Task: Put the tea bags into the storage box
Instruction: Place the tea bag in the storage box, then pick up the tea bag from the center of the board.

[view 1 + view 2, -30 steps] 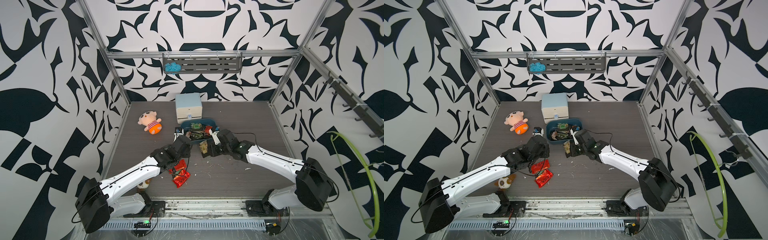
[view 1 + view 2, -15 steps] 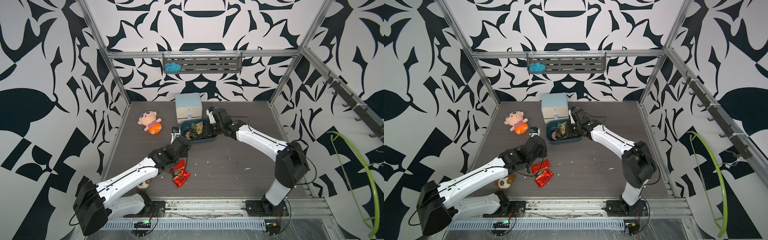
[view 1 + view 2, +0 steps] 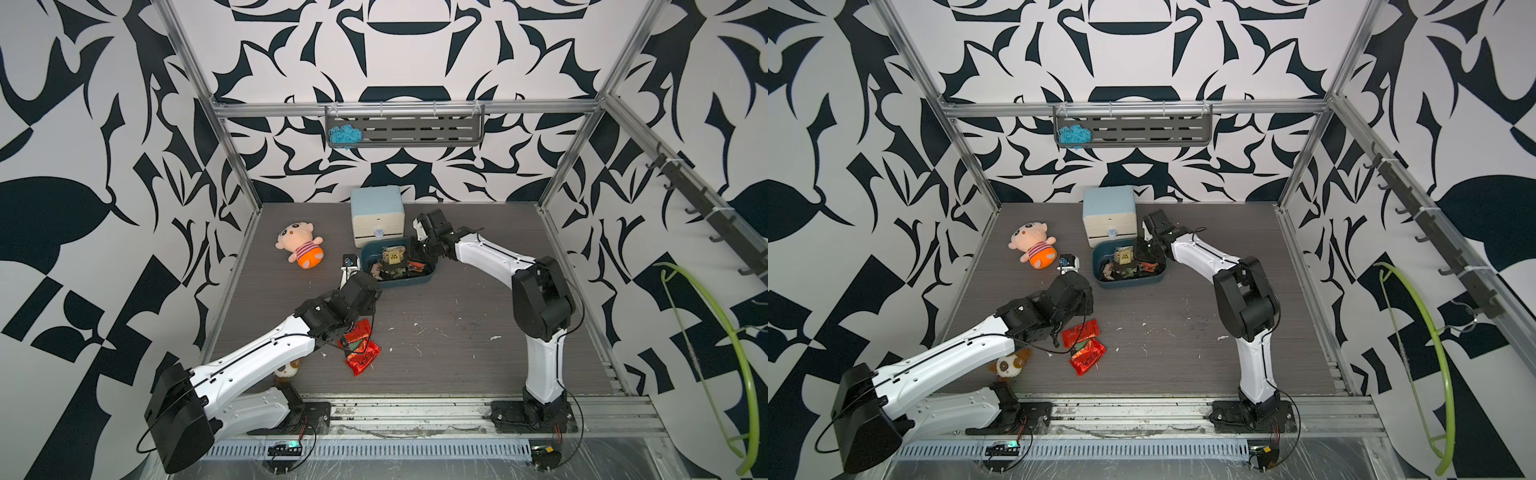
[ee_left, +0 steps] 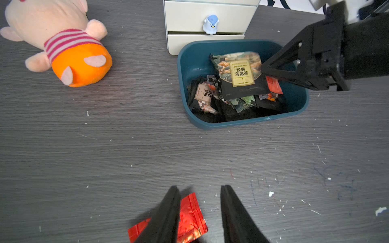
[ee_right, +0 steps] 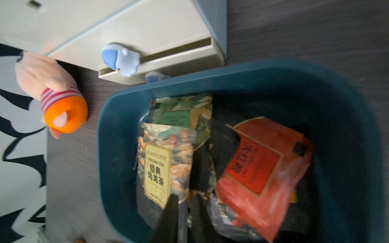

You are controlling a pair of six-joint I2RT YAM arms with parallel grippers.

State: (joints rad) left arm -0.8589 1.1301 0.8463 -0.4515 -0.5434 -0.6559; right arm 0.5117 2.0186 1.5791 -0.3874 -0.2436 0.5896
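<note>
Tea bags point(image 4: 231, 90): a heap of dark patterned and red sachets lies inside the storage box point(image 4: 242, 123), the teal tray standing on the desk point(image 4: 147, 147) directly beneath the right pincer point(image 5: 185, 196). Uppermost, the yellow-label sachet point(image 4: 241, 73) leans tilted on the heap, one corner at the tip of the right pincer; ahead of that pincer lie the green-label sachet point(image 5: 176, 114) and, to one side, the red sachet point(image 5: 259, 164). The right pincer reaches down into the box with its jaws parted by a narrow gap; motion blur hides whether a finger touches the yellow-label sachet. Outside the box, the red foil sachets point(image 3: 1087, 353) lie on the desk under the left arm, well apart from the right pincer. The left pincer point(image 4: 199, 187) is spread, with desk and part of one red foil sachet showing between its fingers; that sachet lies partly beneath one finger, contact not discernible. Beyond the box, seen from the left pincer, stands the drawer cabinet point(image 3: 377, 216), just beside the box's far wall; the plush doll point(image 3: 300, 246) lies farther off to the side of both.
</note>
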